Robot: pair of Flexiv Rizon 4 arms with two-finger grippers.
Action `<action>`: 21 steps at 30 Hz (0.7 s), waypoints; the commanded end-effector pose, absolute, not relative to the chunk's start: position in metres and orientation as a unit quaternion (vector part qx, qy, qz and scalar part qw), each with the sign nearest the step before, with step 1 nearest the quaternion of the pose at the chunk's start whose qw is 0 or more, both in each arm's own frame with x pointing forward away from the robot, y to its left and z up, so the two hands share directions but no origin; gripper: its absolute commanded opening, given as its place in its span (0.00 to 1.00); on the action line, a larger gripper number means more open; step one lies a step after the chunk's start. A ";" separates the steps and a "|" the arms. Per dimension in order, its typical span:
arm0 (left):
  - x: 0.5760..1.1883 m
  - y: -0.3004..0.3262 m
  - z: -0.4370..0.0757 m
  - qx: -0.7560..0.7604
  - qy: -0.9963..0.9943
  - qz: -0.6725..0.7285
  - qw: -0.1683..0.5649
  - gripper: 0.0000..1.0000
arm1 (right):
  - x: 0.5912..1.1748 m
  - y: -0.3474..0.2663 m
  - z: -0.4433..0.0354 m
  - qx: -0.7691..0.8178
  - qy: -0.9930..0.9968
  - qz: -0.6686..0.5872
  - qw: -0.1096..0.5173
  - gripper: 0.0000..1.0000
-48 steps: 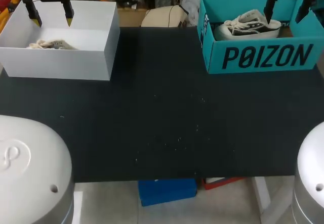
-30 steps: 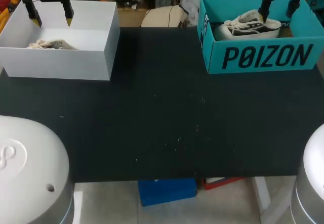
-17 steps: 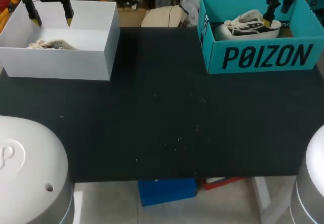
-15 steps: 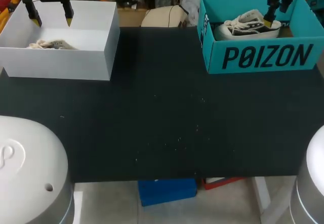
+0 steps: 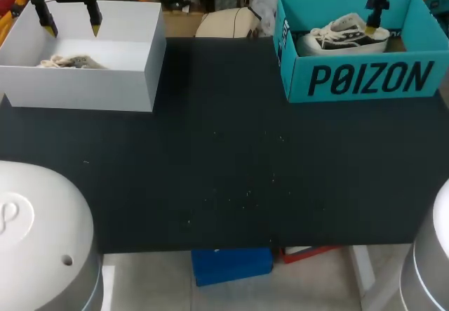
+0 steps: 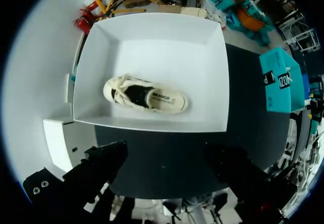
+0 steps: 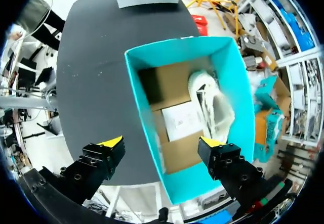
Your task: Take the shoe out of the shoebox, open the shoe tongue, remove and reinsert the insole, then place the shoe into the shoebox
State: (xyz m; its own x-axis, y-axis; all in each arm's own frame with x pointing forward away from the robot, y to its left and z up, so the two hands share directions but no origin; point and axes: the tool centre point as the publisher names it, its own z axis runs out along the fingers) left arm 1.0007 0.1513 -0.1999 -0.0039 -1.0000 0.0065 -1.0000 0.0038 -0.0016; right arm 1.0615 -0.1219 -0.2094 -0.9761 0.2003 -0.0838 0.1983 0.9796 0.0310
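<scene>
Black table (image 5: 224, 170): right gripper (image 7: 163, 143) spread wide, empty, above teal shoebox (image 5: 365, 79), presumably to grab shoe (image 7: 212, 102) (left gripper (image 5: 69, 22) also open, empty, over white box (image 5: 77, 90)).

Shoe (image 5: 344, 36), teal shoebox (image 5: 365, 79): sole hidden behind the near wall. Right jaws: we make out one finger only, the other lined up behind it. Second shoe (image 5: 70, 62), white box (image 5: 77, 90): lower part hidden likewise.

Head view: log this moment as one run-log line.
right gripper: open, above teal shoebox | shoe: inside teal shoebox, ungrasped | left gripper: open, above white box | stage: pre-grasp
</scene>
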 end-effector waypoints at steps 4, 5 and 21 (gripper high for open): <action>1.000 0.151 -0.200 0.706 -0.708 0.001 0.001 1.00 | 1.118 -0.128 -0.237 0.041 0.999 0.020 0.024 0.75; 1.000 0.151 -0.200 0.706 -0.708 0.001 0.001 1.00 | 1.124 -0.129 -0.242 0.039 0.999 0.017 0.024 0.75; 1.000 0.151 -0.200 0.706 -0.708 0.001 0.001 1.00 | 1.189 -0.145 -0.317 0.037 0.998 -0.004 0.058 0.49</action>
